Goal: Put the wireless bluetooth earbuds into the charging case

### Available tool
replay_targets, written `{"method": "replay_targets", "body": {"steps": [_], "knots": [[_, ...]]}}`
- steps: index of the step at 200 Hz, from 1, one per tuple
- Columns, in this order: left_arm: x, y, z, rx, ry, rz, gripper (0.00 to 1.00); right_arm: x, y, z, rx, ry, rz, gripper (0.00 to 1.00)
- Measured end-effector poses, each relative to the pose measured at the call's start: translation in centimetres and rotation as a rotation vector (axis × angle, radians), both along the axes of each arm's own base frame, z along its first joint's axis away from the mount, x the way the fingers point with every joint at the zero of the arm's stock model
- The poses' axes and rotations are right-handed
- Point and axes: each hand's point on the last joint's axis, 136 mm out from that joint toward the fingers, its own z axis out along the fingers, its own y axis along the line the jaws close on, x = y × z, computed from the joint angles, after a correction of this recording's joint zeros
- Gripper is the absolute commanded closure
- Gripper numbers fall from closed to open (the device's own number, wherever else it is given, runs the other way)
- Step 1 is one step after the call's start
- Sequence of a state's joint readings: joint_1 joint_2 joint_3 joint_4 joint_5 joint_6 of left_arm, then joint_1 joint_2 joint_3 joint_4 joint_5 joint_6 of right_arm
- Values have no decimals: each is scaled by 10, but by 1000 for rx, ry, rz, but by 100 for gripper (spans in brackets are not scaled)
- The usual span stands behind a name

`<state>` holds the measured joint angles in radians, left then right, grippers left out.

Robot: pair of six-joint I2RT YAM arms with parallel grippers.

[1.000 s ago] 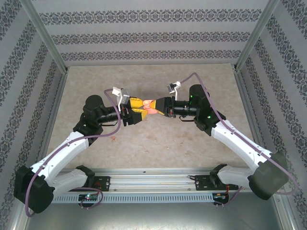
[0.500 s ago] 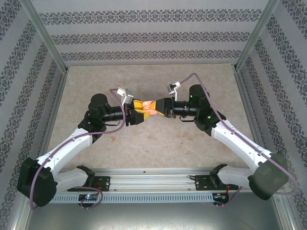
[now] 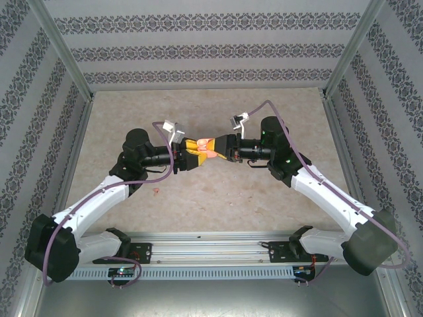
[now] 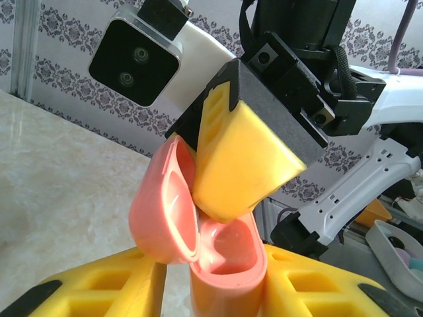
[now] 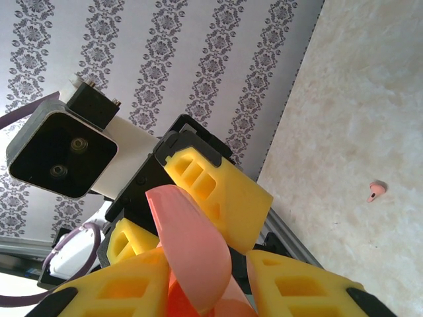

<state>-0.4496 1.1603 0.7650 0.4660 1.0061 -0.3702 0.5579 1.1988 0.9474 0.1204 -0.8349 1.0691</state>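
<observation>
The salmon charging case (image 3: 206, 145) hangs in mid-air over the table's middle, lid (image 4: 162, 211) swung open. My right gripper (image 3: 216, 150) is shut on it from the right. One of its yellow fingers (image 4: 244, 158) reaches into the mouth against the lid's inner face. My left gripper (image 4: 215, 282) stands narrowly open round the case's base (image 4: 228, 277). One of its pads touches the base; a thin gap shows at the other. In the right wrist view the lid (image 5: 192, 244) stands between my right gripper's (image 5: 208, 294) fingers. One salmon-red earbud (image 5: 377, 191) lies loose on the table (image 3: 156, 191).
Patterned walls on metal posts close in the beige table (image 3: 218, 191) on three sides. The arms' base rail (image 3: 211, 251) runs along the near edge. The left wrist camera housing (image 5: 59, 148) sits close above the case.
My left arm has swung in toward the case and its jaws have narrowed round the base. The right gripper and the case have stayed in place.
</observation>
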Motion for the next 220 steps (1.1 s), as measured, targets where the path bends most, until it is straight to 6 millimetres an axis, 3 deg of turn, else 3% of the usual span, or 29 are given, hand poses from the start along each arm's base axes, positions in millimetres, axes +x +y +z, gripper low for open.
{"method": "replay_targets", "body": {"steps": [36, 90, 123, 161, 220], "knots": [[1, -1, -1, -5, 8, -6, 62, 1, 1, -3, -4, 7, 2, 81], [-1, -2, 0, -7, 14, -17, 81, 3, 1, -3, -6, 7, -6, 80], [-1, -2, 0, -5, 7, -17, 94, 3, 1, -3, -6, 6, -9, 62], [-1, 0, 0, 3, 8, -6, 97, 3, 1, -3, -10, -1, -8, 46], [-6, 15, 6, 66, -42, 96, 97, 4, -16, 8, -14, -32, -66, 43]]}}
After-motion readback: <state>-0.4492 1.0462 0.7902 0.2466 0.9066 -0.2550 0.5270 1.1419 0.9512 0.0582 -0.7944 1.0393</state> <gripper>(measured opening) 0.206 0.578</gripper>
